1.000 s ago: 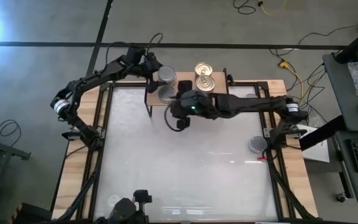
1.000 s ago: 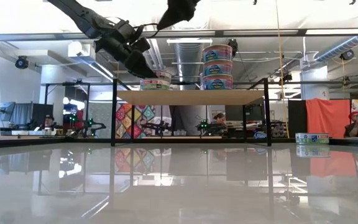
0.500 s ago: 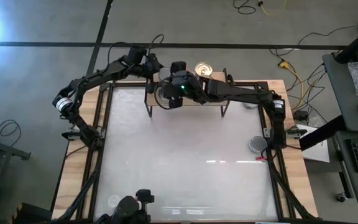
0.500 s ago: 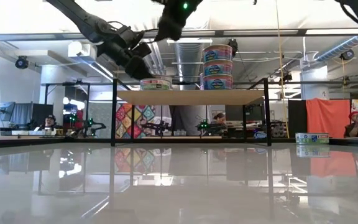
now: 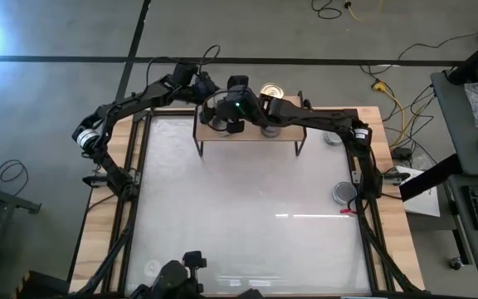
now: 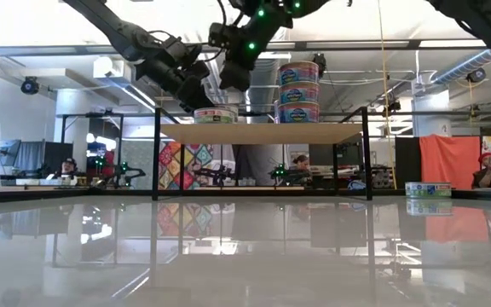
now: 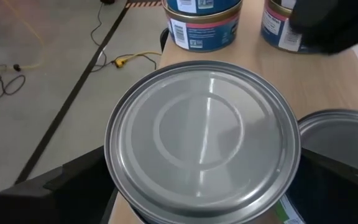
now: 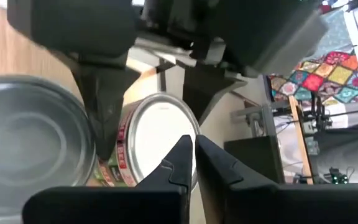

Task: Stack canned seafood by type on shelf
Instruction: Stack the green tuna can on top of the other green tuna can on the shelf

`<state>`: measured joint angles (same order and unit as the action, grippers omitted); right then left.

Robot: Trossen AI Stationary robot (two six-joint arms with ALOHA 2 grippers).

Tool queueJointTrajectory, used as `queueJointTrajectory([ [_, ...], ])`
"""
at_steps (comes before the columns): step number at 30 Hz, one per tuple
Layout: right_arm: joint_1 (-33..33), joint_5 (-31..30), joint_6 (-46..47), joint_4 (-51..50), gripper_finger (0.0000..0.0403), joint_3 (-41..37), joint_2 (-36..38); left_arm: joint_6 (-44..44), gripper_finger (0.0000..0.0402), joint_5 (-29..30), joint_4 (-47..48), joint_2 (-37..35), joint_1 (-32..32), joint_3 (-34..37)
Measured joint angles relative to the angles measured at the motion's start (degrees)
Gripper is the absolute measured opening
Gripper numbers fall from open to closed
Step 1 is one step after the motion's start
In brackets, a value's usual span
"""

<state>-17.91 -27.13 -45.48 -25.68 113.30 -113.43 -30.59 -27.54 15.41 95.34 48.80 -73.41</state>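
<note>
A silver-topped tin [image 7: 202, 134] with a red and green label stands on the light-wood shelf [image 6: 262, 133], beside a second silver-topped tin [image 7: 344, 140]. My left gripper [image 7: 201, 180] is open, one finger on either side of the first tin. My right gripper [image 8: 191, 149] is shut and hangs just above that tin [image 8: 160, 140], right by the left gripper [image 8: 151, 124]; in the low view the right gripper [image 6: 233, 81] is clear of the tin [image 6: 216, 113]. Gold-topped tins with blue labels [image 6: 298, 91] stand stacked at the shelf's middle. My left gripper has its two fingers [image 8: 107, 118] at opposite sides of the tin's wall [image 8: 122, 155], coming slanting down from the table's far left. Whether they touch the wall I cannot tell. The tin stands upright with its bottom on the shelf.
One more tin [image 5: 343, 193] sits alone on the white table near its right edge. The gold top [image 5: 270, 90] of the blue-labelled stack shows past my right arm. The shelf's right end [image 5: 287, 135] is bare board. Cables lie on the floor beyond.
My right gripper has gone from above the table in front of the shelf toward the far edge, and now hangs over the silver-topped tins next to my left gripper. The tins have not moved.
</note>
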Motion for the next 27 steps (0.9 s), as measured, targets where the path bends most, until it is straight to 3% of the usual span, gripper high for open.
queueJointTrajectory([
  [15,-1.64,0.65,-1.94,1.84,0.0012,-0.22,-2.77,5.10,0.0399,0.14,0.03,0.05,-0.15,0.00],
  [27,-1.99,5.66,-3.39,-2.25,0.0012,-0.21,-3.01,6.29,0.0400,0.19,-0.38,0.05,-0.37,0.00],
])
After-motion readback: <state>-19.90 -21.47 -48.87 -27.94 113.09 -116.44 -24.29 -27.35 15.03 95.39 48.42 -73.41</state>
